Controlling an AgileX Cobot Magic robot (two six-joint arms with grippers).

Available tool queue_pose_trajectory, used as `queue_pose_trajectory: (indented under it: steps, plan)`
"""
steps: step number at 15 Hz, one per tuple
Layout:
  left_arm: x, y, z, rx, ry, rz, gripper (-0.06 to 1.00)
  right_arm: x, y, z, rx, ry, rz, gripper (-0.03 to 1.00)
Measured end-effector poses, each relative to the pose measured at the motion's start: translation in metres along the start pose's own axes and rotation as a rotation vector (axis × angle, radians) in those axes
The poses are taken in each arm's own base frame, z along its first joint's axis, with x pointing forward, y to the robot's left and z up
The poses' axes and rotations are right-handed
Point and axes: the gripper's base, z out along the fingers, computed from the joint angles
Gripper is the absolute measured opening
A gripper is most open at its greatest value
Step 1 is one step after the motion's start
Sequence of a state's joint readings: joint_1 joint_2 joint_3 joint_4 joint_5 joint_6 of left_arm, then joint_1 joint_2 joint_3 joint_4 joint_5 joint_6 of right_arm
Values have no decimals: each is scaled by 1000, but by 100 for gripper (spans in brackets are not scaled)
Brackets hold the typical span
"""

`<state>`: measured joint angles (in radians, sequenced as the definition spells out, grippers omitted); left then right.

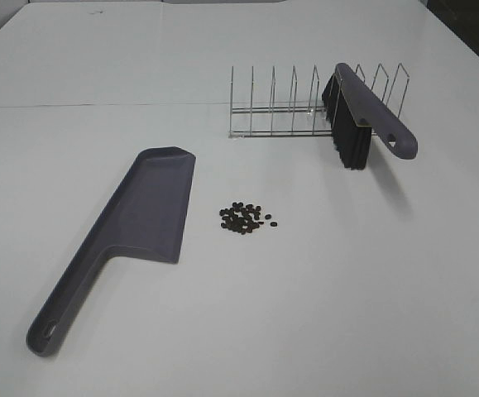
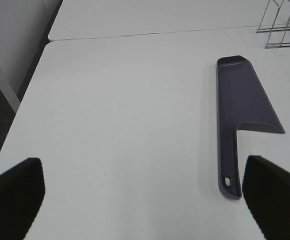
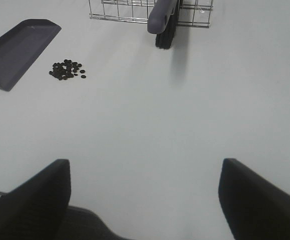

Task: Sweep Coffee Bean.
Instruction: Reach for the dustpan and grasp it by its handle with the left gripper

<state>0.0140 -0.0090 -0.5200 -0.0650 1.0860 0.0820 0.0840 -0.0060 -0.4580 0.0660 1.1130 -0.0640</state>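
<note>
Item 1, coffee bean (image 1: 246, 217): you have a small heap of tiny dark oval beans lying on the white table (image 1: 322, 322), near the middle of the high view. A few strays sit just off the heap at its 3 o'clock edge.

Item 2, dustpan (image 1: 152, 207): grey-purple, flat on the table at 9 o'clock of the beans, just beside them and not touching. One long side of its blade faces the heap. Its handle runs off toward 7 o'clock and ends in a hang hole.

Item 3, wire rack (image 1: 272, 103): thin metal dividers, upright, at 12 to 1 o'clock of the beans and well apart from them.

Item 4, brush (image 1: 370, 107): it leans tilted in the rack's right-hand end, at about 2 o'clock of the beans. Its black bristles point down toward the table and its grey-purple handle slants out toward 4 o'clock.

Item 5, left gripper (image 2: 145, 197): your left claw stands wide apart above bare table, holding nothing, with the dustpan's handle end close to one finger.

Item 6, right gripper (image 3: 145, 200): your right claw is also apart, with only table between its fingers. The beans and the brush lie well ahead of it.
</note>
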Motion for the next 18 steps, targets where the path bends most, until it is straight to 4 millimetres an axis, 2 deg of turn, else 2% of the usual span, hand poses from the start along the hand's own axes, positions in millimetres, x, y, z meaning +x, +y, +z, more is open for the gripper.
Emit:
queue_pose_trajectory:
  steps: [14, 16, 18]
  plan:
    - [0, 0, 0, -3, 0, -1, 99, 0, 0, 0, 0, 0, 0, 68]
    - [-2, 0, 2, -1, 22, -7, 99, 0, 0, 0, 0, 0, 0, 68]
    - [-12, 1, 10, 5, 136, -11, 99, 0, 0, 0, 0, 0, 0, 68]
